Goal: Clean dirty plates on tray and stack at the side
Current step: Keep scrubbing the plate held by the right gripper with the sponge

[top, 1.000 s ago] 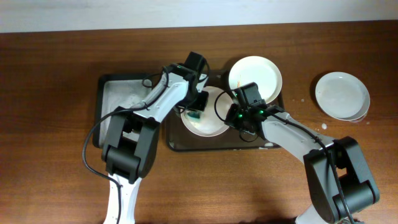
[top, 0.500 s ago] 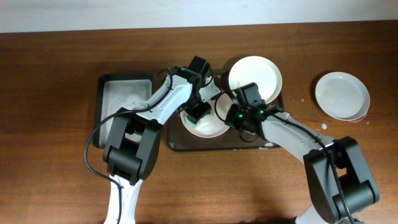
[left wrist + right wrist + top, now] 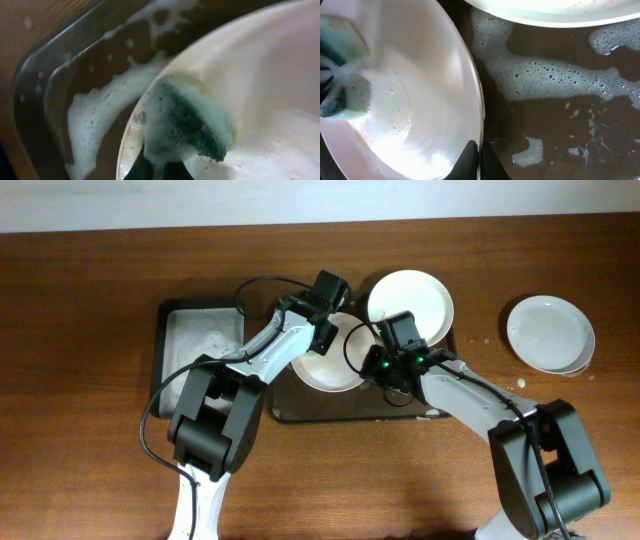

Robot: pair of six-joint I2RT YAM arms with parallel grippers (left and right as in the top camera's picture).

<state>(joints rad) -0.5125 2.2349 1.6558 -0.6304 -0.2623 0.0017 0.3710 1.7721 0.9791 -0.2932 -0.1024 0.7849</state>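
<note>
Item 1, tabletop [image 3: 90, 280]: brown wood grain, carrying everything listed below.

Item 2, tray [image 3: 350, 418]: dark, rectangular with a raised rim, at the centre of the tabletop. Its floor is wet, with patches of white foam [image 3: 545, 75].

Item 3, first plate [image 3: 325, 372]: round and white, in the left part of the tray. Its inner face is soapy, and suds lie beside its left rim.

Item 4, second plate [image 3: 415, 298]: round and white, at the far right of the tray, just beside the first plate. The right wrist view shows faint orange specks near its rim.

Item 5, third plate [image 3: 550, 332]: round and white, on the bare tabletop to the right, well apart from the tray.

Item 6, tub [image 3: 200, 340]: narrower and dark, left of the tray, holding white foam.

Item 7, sponge [image 3: 187, 125]: green, lathered, pressed against the inside of the first plate near its far-left rim.

Item 8, left end effector [image 3: 160, 169]: over the far edge of the first plate, closed around the sponge.

Item 9, right end effector [image 3: 475, 160]: at the right rim of the first plate, its two fingers pinched on that rim, one on each side. Whether the plate is lifted or lying flat cannot be told.
</note>
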